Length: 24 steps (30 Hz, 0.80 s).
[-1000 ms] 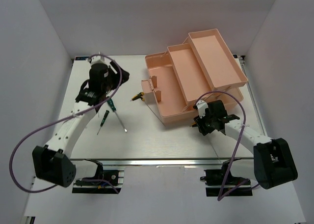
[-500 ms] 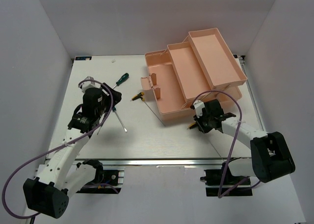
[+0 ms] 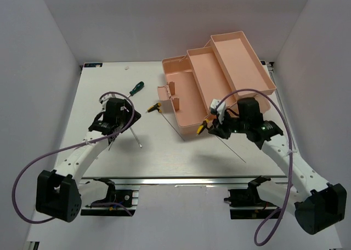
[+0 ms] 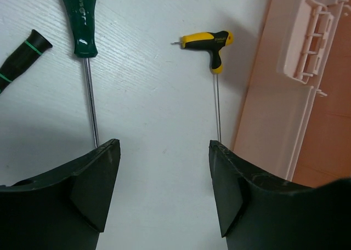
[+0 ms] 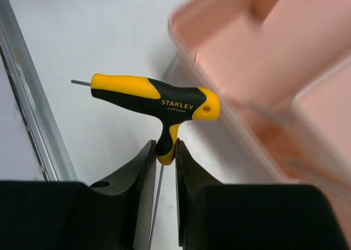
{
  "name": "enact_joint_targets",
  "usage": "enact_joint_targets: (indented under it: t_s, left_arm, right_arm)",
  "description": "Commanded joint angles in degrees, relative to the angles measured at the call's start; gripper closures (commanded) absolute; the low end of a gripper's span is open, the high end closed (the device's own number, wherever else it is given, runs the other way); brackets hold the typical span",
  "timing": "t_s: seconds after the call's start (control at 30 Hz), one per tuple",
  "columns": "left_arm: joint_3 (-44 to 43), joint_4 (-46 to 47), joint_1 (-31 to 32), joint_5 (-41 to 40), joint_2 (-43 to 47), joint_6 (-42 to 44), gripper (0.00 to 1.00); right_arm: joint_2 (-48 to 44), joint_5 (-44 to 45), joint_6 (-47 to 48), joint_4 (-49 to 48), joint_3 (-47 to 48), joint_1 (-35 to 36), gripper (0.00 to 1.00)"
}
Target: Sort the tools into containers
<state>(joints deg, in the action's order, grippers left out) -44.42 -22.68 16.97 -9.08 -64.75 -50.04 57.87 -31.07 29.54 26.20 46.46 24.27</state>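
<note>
My right pincer [image 5: 163,149] is clamped on the black-and-yellow neck of a T-handle key [image 5: 154,96], just under the crossbar. The two fingers [image 5: 141,173] stand nearly together, with only the neck between them. From overhead, that key [image 3: 204,126] hangs just beside the near wall of the pink toolbox [image 3: 193,130]. Its thin shaft slants back toward the near right of the counter [image 3: 164,157]. I cannot tell whether the tip touches the surface. The toolbox stands open, its trays stepped up toward the far right, and I see no tool in any of them. My left pincer [image 4: 163,151] is spread wide and holding nothing, hovering over bare counter [image 4: 153,96] left of the toolbox. The second T-handle key [image 4: 210,40] lies flat ahead of it. The yellow crossbar is at the far end and the shaft runs back toward the right finger [image 4: 230,184], close along the toolbox wall [image 4: 263,118]. A green-handled screwdriver [image 4: 79,20] lies on the other side, its shaft running toward the left finger [image 4: 93,184]. Neither tool touches the fingers. A dark handle with a green band [image 4: 23,57] pokes in at the left edge of the wrist view.
</note>
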Motion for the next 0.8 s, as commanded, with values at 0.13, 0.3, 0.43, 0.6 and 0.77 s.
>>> enact_joint_targets:
  t_s: [0.13,0.3,0.43,0.6,0.77]
  left_arm:
    - [-4.26,3.69,-0.10,4.51,-6.52,-1.64,0.26]
    - [-7.51,3.96,-0.01,5.74,-13.45,-2.08,0.27]
    - [-10.76,3.08,-0.01,5.39,-17.59,-1.99,0.27]
    - [-13.58,1.58,0.34,5.65,-22.69,-2.34,0.28]
    - [-17.01,1.32,1.48,5.39,-26.74,-2.17,0.28]
  right_arm:
    - [12.68,10.82,-25.19,-12.32,26.98,3.33,1.00]
    - [30.53,21.82,-29.10,-10.55,50.44,1.04,1.00]
    - [42.11,27.72,-27.17,-10.03,62.31,-0.01,1.00]
    - [51.46,34.49,-21.74,-10.72,70.60,-2.30,1.00]
    - [59.28,34.32,-18.47,-4.94,78.34,-3.97,1.00]
